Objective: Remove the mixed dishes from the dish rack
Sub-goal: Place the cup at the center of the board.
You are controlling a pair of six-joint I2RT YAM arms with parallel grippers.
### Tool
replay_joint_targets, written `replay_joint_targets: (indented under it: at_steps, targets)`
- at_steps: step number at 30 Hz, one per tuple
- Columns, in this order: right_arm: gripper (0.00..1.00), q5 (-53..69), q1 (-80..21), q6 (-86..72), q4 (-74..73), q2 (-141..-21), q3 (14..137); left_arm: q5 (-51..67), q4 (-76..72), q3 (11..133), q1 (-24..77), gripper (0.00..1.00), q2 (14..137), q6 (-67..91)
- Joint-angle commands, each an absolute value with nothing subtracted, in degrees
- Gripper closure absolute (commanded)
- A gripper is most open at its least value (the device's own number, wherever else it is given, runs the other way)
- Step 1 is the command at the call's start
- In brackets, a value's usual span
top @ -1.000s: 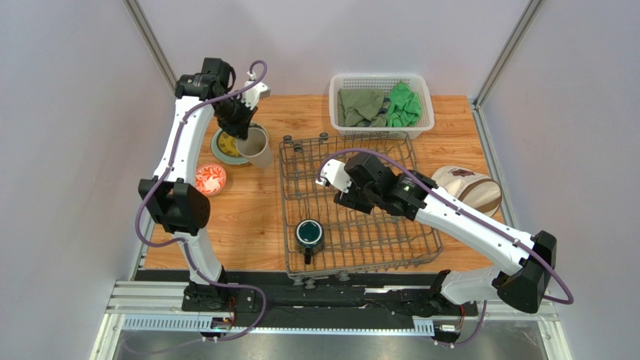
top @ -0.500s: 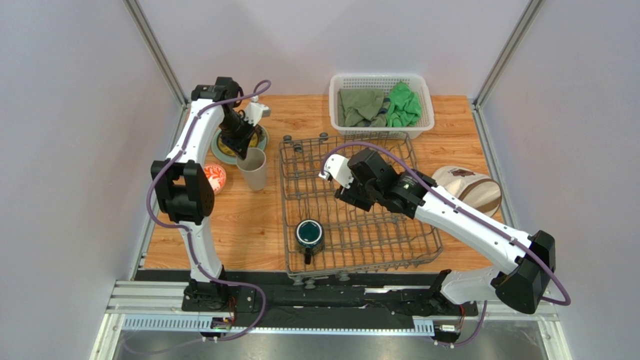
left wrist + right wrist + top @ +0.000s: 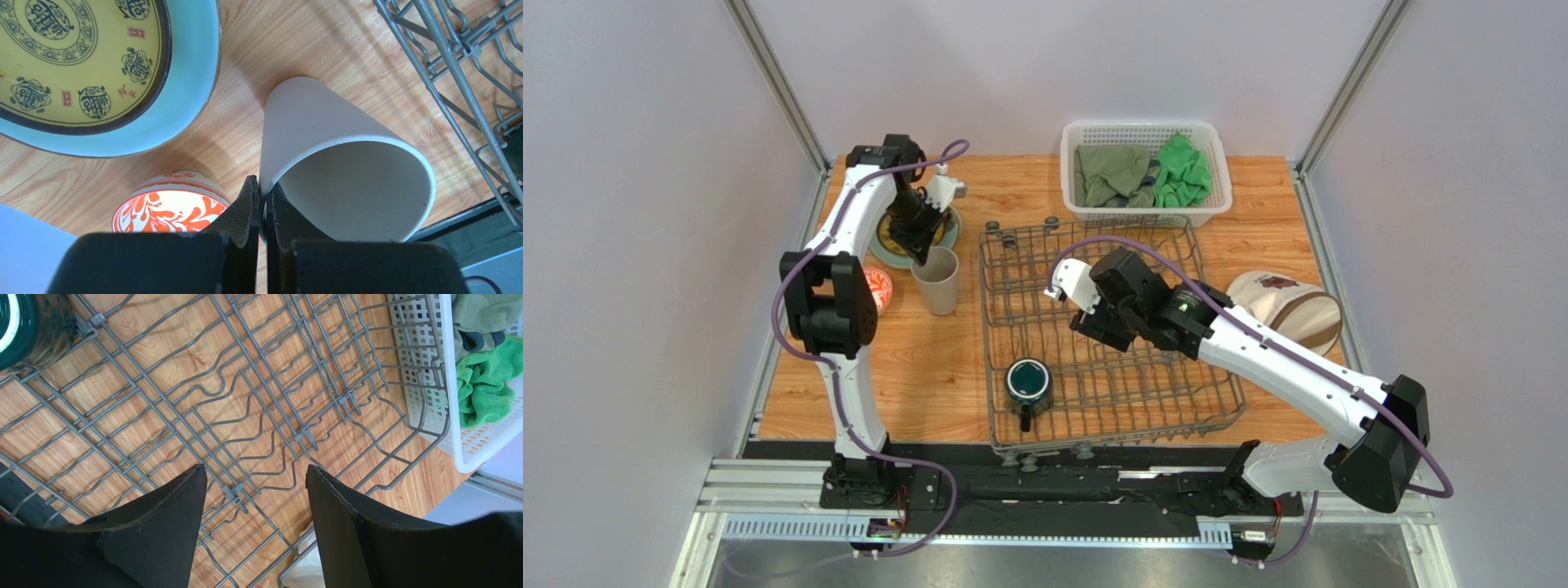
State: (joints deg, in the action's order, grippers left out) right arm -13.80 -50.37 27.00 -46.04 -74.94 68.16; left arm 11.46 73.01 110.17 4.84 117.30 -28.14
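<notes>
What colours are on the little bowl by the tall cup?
The small bowl has orange-red swirls on white, clearest in the left wrist view.

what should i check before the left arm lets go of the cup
1. The tall beige cup is outside the dish rack: ok
2. Cup base flat on the table: cannot tell
3. The left tool is shut on the cup's rim: ok
4. Cup apart from the small red-and-white patterned bowl and yellow-and-green plate: ok
5. The right tool is open, empty, over the rack: ok
6. Rack unloaded: not ok, the dark teal mug stands inside
</notes>
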Motion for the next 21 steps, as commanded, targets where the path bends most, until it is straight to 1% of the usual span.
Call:
replay_joint_targets:
  at_steps: [1,13,15,18,19,21]
  targets:
    - [0.34,-12.92,-50.27,26.28,-44.12,-74.36,67.85,10.9,71.02,110.22,4.57,1.0,117.6,-26.28]
    - [0.34,-12.83,-50.19,26.28,-44.12,-74.36,67.24,9.67,69.08,109.25,4.48,0.99,118.48,-26.19]
    - [0.34,-12.83,-50.27,26.28,-44.21,-74.27,67.24,9.84,69.17,109.16,4.48,0.94,118.3,-26.19]
    - [0.34,-12.66,-50.19,26.19,-44.3,-74.09,67.32,10.02,69.08,109.16,4.48,0.81,117.78,-26.28]
    - [0.34,-12.48,-50.19,26.1,-44.38,-74.0,67.32,10.19,69.0,108.99,4.48,0.74,117.69,-26.28]
    - [0.34,-12.22,-50.27,25.93,-44.65,-74.09,67.32,10.46,68.99,108.9,4.48,0.69,117.07,-26.28]
